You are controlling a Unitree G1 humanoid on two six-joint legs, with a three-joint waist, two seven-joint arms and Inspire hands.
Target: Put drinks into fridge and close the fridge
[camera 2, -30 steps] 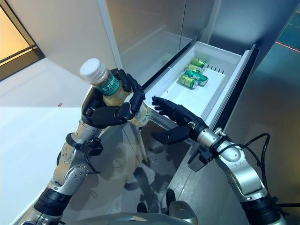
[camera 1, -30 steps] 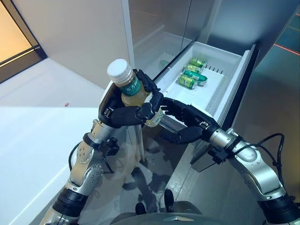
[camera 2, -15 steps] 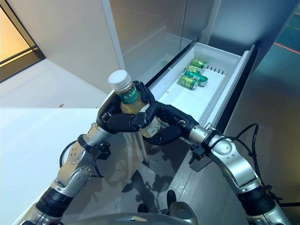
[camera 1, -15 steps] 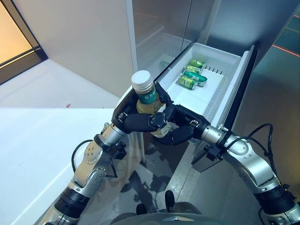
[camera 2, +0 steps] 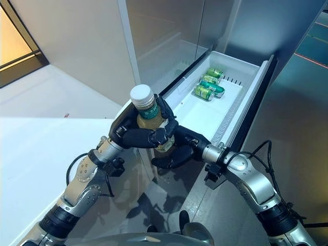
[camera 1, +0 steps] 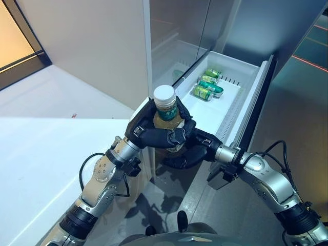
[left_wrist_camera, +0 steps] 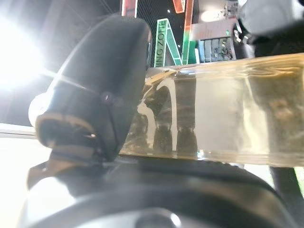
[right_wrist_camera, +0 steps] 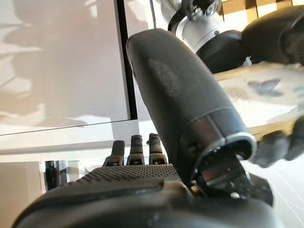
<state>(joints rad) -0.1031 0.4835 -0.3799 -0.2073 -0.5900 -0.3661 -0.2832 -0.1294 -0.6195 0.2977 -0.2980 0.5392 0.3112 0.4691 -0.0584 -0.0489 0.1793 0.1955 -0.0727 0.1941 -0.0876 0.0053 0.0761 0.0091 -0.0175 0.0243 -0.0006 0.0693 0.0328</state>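
Left eye view, bottle (camera 1: 166, 110) label print perhaps illegible

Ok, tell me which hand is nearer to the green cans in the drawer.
Right. The right hand is under the bottle at the drawer's near end. The left hand, curled round the bottle, is slightly farther from the green cans.
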